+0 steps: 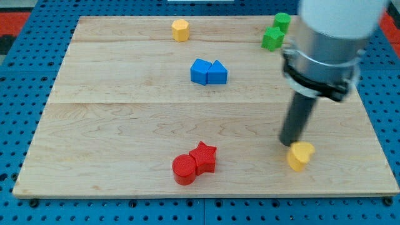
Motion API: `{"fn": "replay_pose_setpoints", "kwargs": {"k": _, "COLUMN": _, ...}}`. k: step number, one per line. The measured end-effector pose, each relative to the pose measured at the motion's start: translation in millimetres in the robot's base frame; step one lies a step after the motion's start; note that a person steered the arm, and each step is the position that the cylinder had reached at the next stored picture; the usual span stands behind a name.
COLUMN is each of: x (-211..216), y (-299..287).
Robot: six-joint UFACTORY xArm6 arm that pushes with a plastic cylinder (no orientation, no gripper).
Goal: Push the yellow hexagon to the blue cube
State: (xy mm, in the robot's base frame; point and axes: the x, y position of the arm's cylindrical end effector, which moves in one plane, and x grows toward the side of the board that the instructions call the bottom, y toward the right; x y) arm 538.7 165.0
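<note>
My tip point(289, 144) rests just beside a yellow block point(300, 155), possibly heart-shaped, far from the yellow hexagon point(180, 29) and blue cube point(200, 71), so no push is lined up; there is no pincer.

A red cylinder point(184, 169) and red star point(204, 157) are set touching near the board's bottom edge. Two green blocks point(275, 31) are placed near its top right corner. A yellow block point(300, 155) is seen near the bottom right.

Yellow hexagon point(180, 30), blue cube point(200, 71), pale wooden board point(125, 131) (faint grain stripes)

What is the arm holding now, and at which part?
Nothing is held: my tip has no gripper and stands just beside the yellow block at the view's lower right.
</note>
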Motion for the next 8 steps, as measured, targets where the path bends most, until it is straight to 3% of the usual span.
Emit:
{"fn": "replay_pose_setpoints", "kwargs": {"k": 1, "x": -26, "y": -20}}
{"fn": "replay_pose_setpoints", "kwargs": {"k": 2, "x": -113, "y": -69}}
{"fn": "replay_pose_setpoints", "kwargs": {"k": 3, "x": -189, "y": -78}}
{"fn": "replay_pose_setpoints", "kwargs": {"k": 4, "x": -205, "y": -121}}
{"fn": "replay_pose_setpoints", "kwargs": {"k": 7, "x": -238, "y": -343}}
{"fn": "replay_pose_setpoints", "kwargs": {"k": 8, "x": -303, "y": -338}}
